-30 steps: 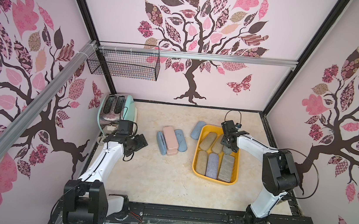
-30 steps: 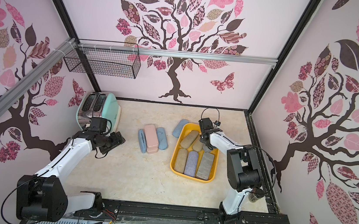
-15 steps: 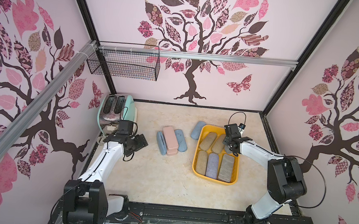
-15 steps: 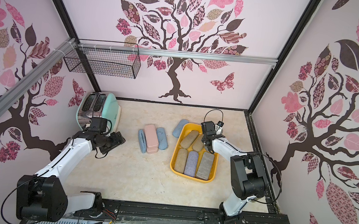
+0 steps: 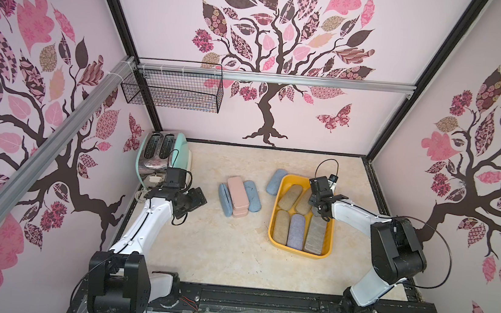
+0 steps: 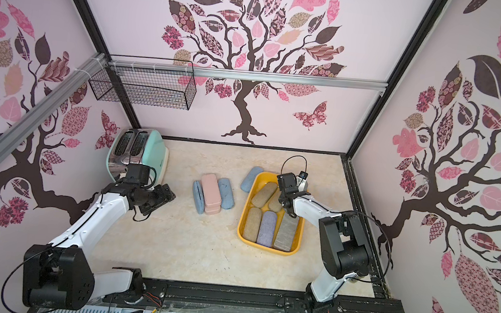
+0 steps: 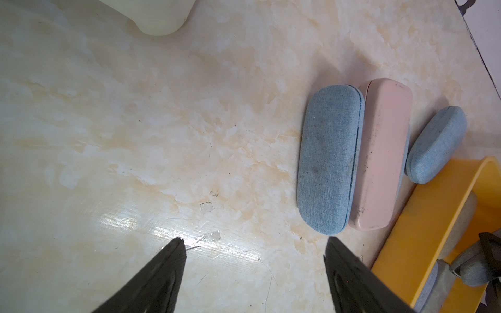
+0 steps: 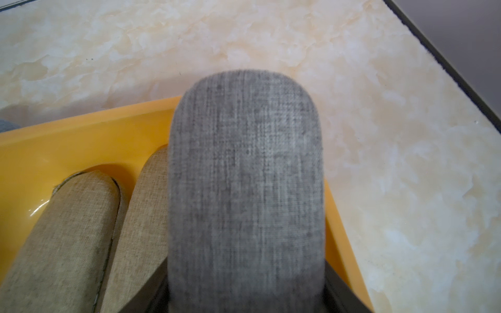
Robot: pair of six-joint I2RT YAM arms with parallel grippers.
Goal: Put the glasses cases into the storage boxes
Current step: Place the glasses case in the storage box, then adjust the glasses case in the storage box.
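The yellow-orange storage box [image 5: 297,252] sits right of the table's middle and holds three tan cases [image 5: 289,196], a lavender one [image 5: 296,232] and a grey one [image 5: 315,235]. My right gripper [image 5: 320,206] hangs over the box's far right corner, shut on a grey fabric glasses case [image 8: 245,176] that points over the rim [image 8: 81,130]. On the table to the left lie a pink case [image 5: 237,190] between two blue cases [image 5: 225,199]; another blue case [image 5: 275,181] lies against the box's far left corner. My left gripper [image 7: 253,244] stands open and empty, left of that group.
A mint and chrome toaster [image 5: 163,157] stands in the far left corner, just behind my left wrist. A black wire basket [image 5: 173,92] hangs on the back rail. A black frame edge [image 8: 447,67] borders the table close to the box's right side.
My right gripper has turned slightly over the box with the grey case still in it, and its elbow has swung right. The left arm has not moved.
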